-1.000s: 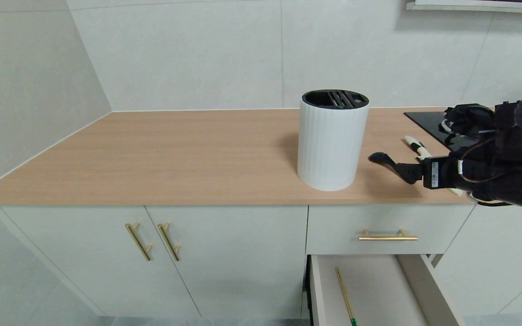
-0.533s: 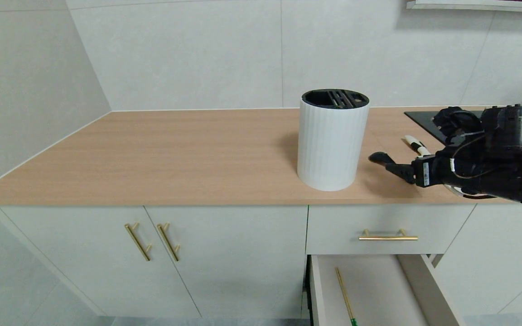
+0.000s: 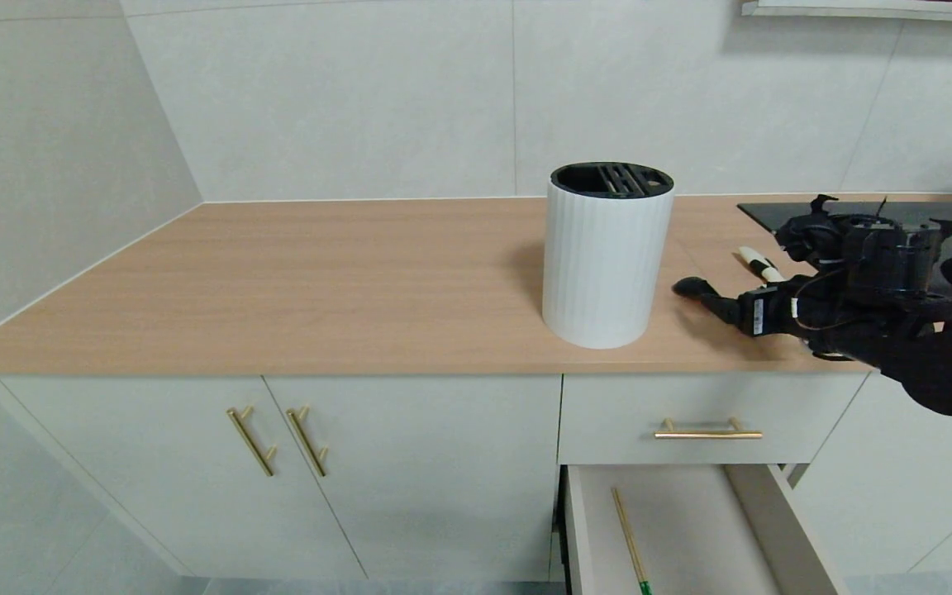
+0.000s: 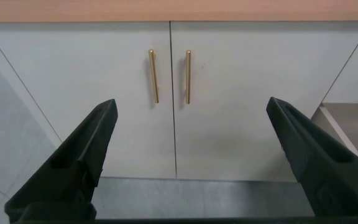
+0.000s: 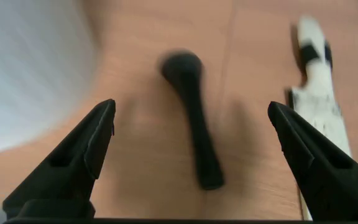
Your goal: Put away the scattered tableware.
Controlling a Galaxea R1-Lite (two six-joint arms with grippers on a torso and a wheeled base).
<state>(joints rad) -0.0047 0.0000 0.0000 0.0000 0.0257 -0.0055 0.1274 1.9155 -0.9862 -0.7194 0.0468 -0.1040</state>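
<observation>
Slim black round-headed utensil (image 3: pixel 701 292) lies flat on wooden bench (image 3: pixel 360 281), centre-right of head view, just beside white ribbed cylindrical holder (image 3: pixel 606 256). Right end effector (image 5: pixel 191 112) released, empty, above its handle. Probably light, stiff, low-lying; best pinched mid-handle, across narrow width.

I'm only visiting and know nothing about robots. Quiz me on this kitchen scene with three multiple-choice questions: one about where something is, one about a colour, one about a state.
1. Where does the black utensil lie?
A. on the counter beside the white holder
B. inside that holder
C. on the floor

2. What colour are the cabinet handles?
A. black
B. gold
C. red

3. The lower drawer is:
A. shut
B. missing
C. pulled open

Answers: 1 A, it lies flat on the wood to the right of the holder; 2 B, all three bars are gold; 3 C, its inside shows, with a chopstick in it.
</observation>
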